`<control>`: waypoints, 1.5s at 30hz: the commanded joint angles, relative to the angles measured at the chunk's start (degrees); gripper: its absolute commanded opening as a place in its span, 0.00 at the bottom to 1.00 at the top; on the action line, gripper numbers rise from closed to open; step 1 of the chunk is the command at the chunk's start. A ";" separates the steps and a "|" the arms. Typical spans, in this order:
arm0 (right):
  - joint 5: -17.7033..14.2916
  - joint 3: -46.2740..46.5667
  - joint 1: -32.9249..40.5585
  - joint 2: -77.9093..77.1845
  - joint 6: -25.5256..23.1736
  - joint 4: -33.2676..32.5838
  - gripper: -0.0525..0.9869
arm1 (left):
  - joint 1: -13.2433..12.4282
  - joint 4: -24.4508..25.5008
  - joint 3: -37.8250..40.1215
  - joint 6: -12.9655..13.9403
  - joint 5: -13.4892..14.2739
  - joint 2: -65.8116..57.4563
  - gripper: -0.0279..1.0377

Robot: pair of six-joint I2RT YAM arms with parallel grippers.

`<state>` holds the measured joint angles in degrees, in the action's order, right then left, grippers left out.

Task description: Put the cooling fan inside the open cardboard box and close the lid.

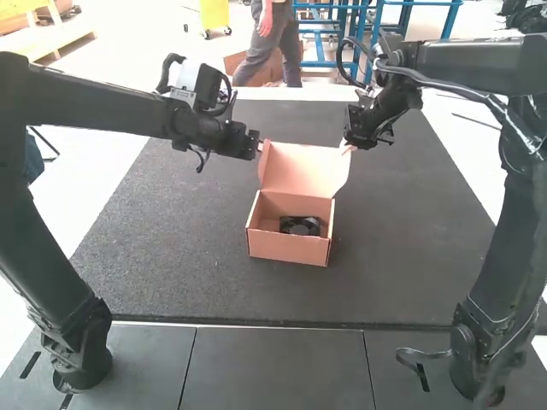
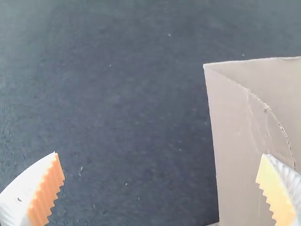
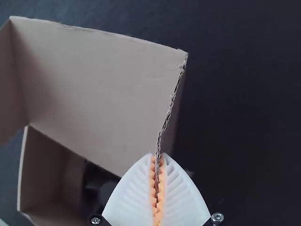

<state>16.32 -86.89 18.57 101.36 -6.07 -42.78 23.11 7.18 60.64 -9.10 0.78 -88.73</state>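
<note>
Dark-matted counter (image 1: 154, 239) carries the cardboard box (image 1: 289, 241), cooling fan (image 1: 301, 226) inside. Right tool (image 3: 156, 162) pinches the upright lid (image 3: 94, 94) by its edge, likely to fold it down; left tool (image 2: 159, 160) gapes beside it.

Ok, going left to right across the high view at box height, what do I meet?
The left gripper, fingers open → cardboard box with the cooling fan inside → right gripper, fingers shut on the lid edge.

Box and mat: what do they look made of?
Box: plain brown corrugated cardboard, matte; the lid edge shows fluting between the liners. Mat: dark, matte, lightly flecked, probably felt or rubber; can't tell which.
</note>
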 commanded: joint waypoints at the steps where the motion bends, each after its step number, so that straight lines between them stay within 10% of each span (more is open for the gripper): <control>1: 2.76 -1.88 1.65 -0.11 -0.35 -1.16 0.04 | 1.06 0.11 1.94 -0.48 -0.60 0.13 0.94; 45: 7.06 2.17 8.59 -3.80 3.78 -16.37 0.04 | 4.84 8.55 -7.56 -0.39 -3.15 9.89 0.94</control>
<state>21.76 -85.78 25.69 99.70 -2.94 -58.94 27.03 16.03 54.17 -9.10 -0.93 -80.88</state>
